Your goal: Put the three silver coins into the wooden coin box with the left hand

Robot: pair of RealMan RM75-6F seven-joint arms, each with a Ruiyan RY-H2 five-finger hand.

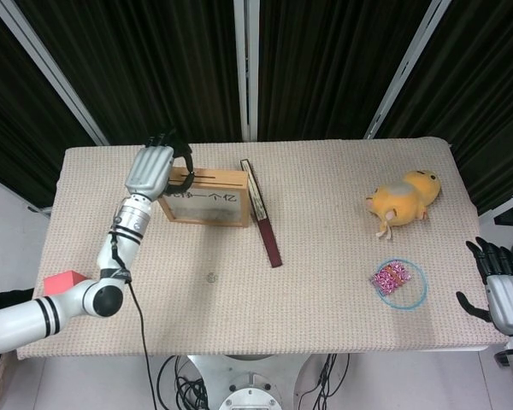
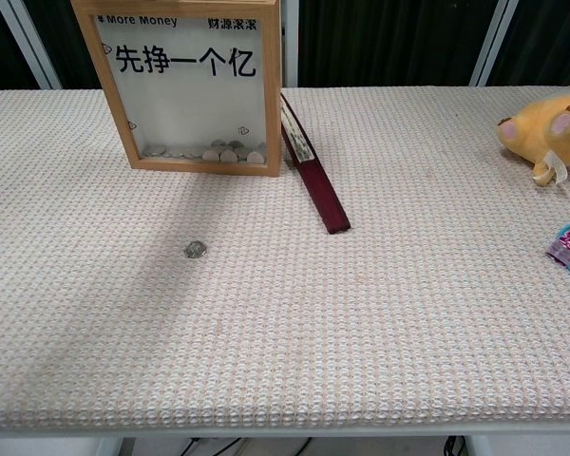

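Note:
The wooden coin box (image 1: 202,196) stands upright at the back left of the table, with a slot along its top edge. The chest view shows several coins (image 2: 216,151) lying inside the box (image 2: 187,87) behind its clear front. One silver coin (image 1: 210,277) lies on the cloth in front of the box, also seen as the coin (image 2: 195,249) in the chest view. My left hand (image 1: 156,167) hovers over the box's left top corner, fingers curled toward the slot; anything between them is hidden. My right hand (image 1: 504,295) hangs off the table's right front corner, fingers apart and empty.
A dark red flat case (image 1: 262,214) lies by the box's right side. A yellow plush toy (image 1: 403,196) lies at the right, with a pink packet inside a blue ring (image 1: 398,281) in front of it. A red block (image 1: 63,283) sits just inside the table's left edge.

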